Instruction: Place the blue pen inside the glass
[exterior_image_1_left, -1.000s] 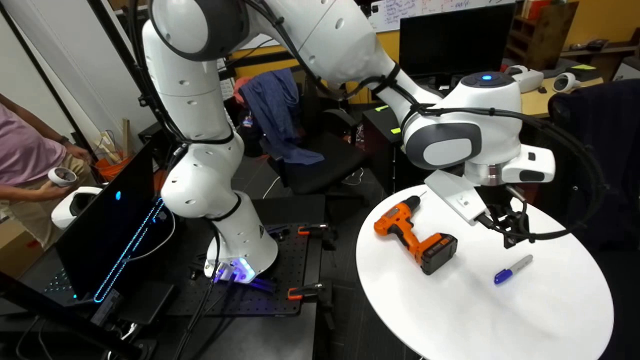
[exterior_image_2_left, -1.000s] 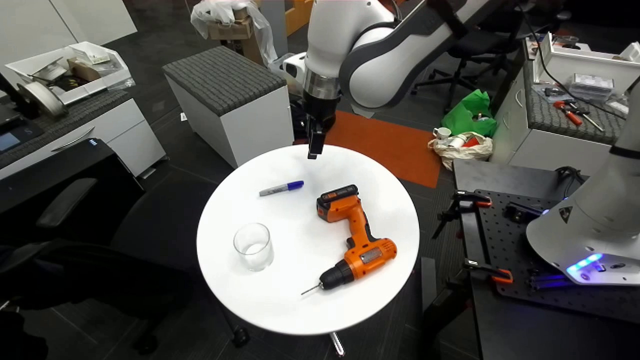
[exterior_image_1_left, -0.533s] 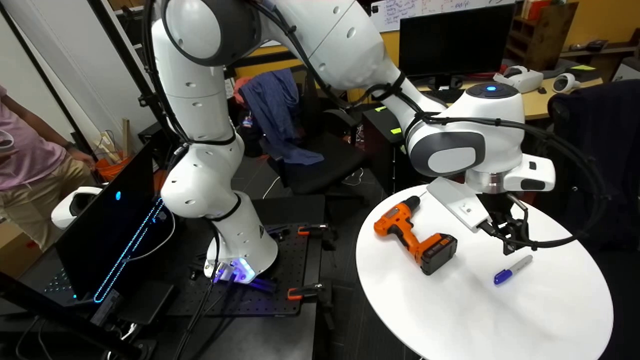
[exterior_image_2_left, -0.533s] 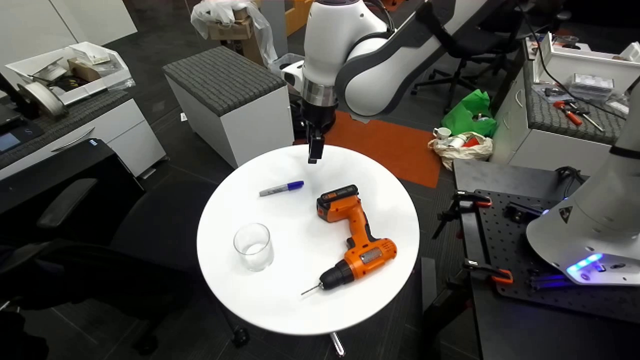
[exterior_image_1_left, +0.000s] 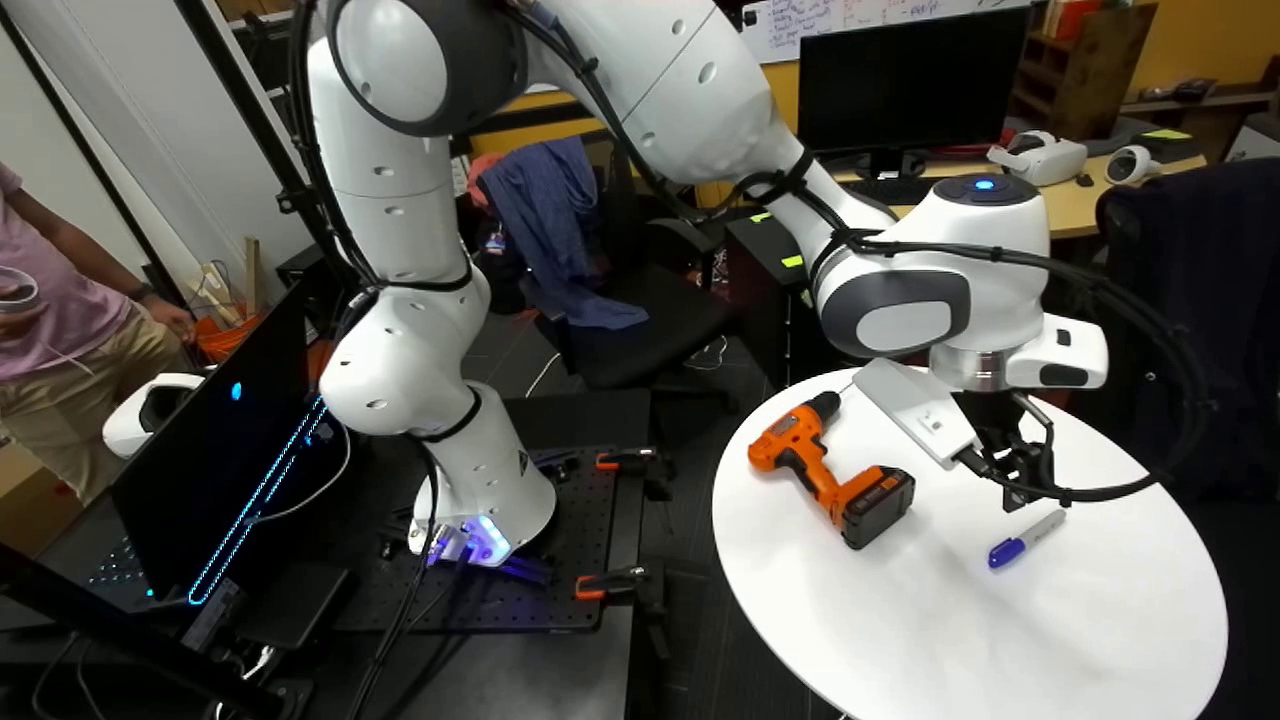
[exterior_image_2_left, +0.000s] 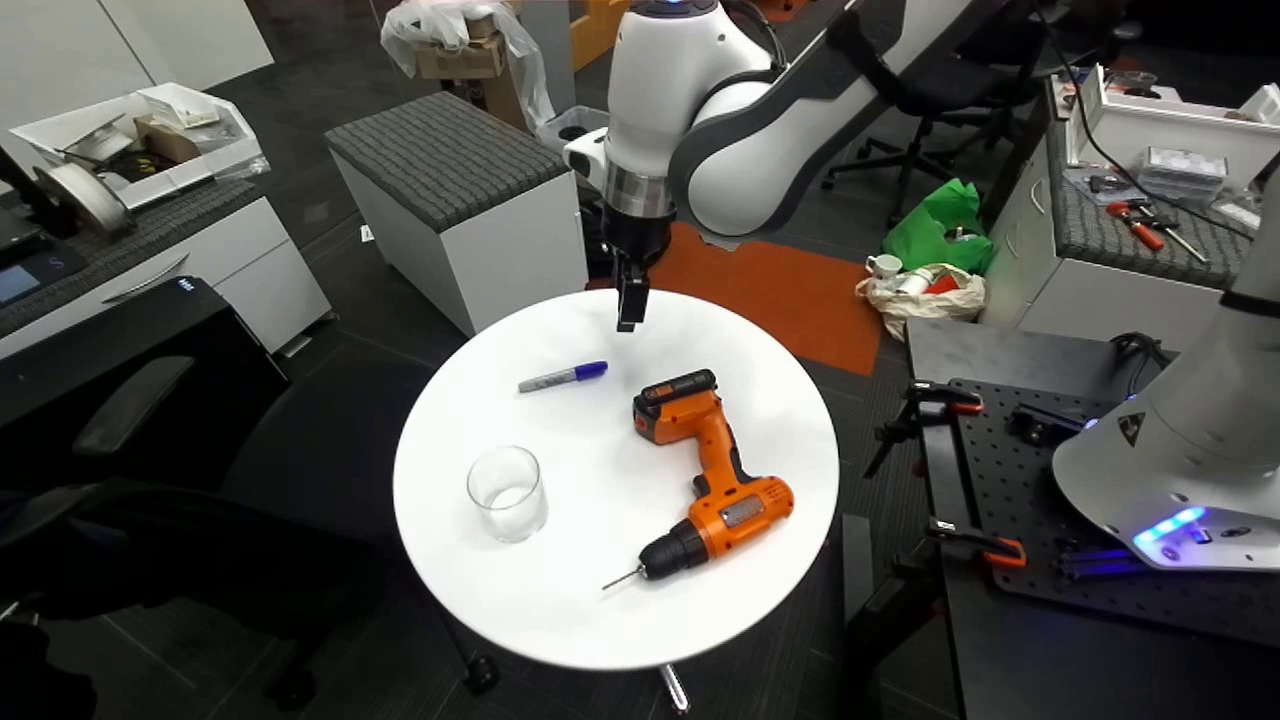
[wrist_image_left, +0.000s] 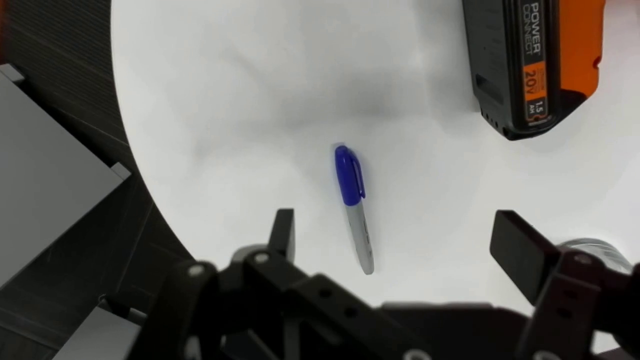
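The blue pen lies flat on the white round table, blue cap and grey body, in both exterior views (exterior_image_1_left: 1027, 540) (exterior_image_2_left: 563, 377) and in the wrist view (wrist_image_left: 354, 210). My gripper (wrist_image_left: 395, 225) is open and empty above the table. In the wrist view the pen's grey end shows between the fingers, nearer the left finger. In the exterior views the gripper (exterior_image_1_left: 1035, 500) (exterior_image_2_left: 628, 325) is apart from the pen. The clear glass (exterior_image_2_left: 508, 495) stands upright; its rim (wrist_image_left: 597, 248) shows partly behind the right finger in the wrist view. It does not show in an exterior view, where the gripper blocks that part.
An orange-and-black drill (exterior_image_1_left: 830, 470) lies on the table (exterior_image_2_left: 600, 620), also in an exterior view (exterior_image_2_left: 715, 480) and the wrist view (wrist_image_left: 530, 65). Its battery end is near the pen. A dark chair (exterior_image_2_left: 300, 480) stands close to the table.
My gripper has come down toward the table, mostly in the first half second and only slightly since. It stays open. Pen, glass and drill have not moved.
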